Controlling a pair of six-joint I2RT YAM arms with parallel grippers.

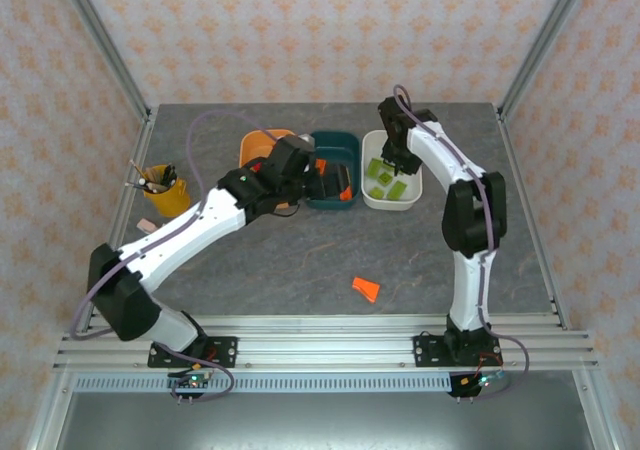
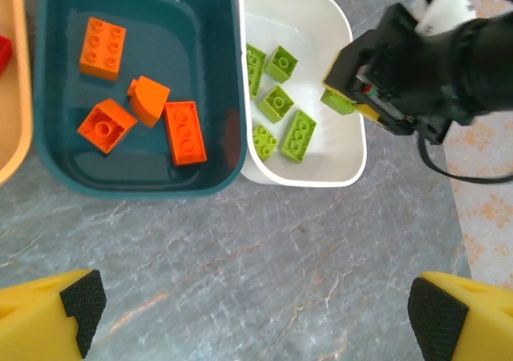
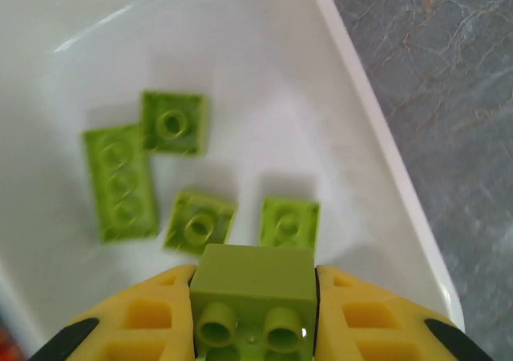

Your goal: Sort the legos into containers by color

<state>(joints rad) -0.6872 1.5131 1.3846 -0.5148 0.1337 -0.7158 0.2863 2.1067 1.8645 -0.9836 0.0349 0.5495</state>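
Right gripper [image 3: 255, 321] pinching green lego [image 3: 255, 277] over white tub [image 3: 385, 160]; release low, bare floor 12 o'clock, avoid rim 3 o'clock.

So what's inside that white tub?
At least five loose yellow-green legos lie in the white tub. The right gripper hangs over it holding another lego and covers part of the floor, so more could be hidden.

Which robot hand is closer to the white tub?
The right one. The right gripper hangs right over the white tub, its jaws shut on a green lego. The left gripper hovers open off to the side, by the teal tub.
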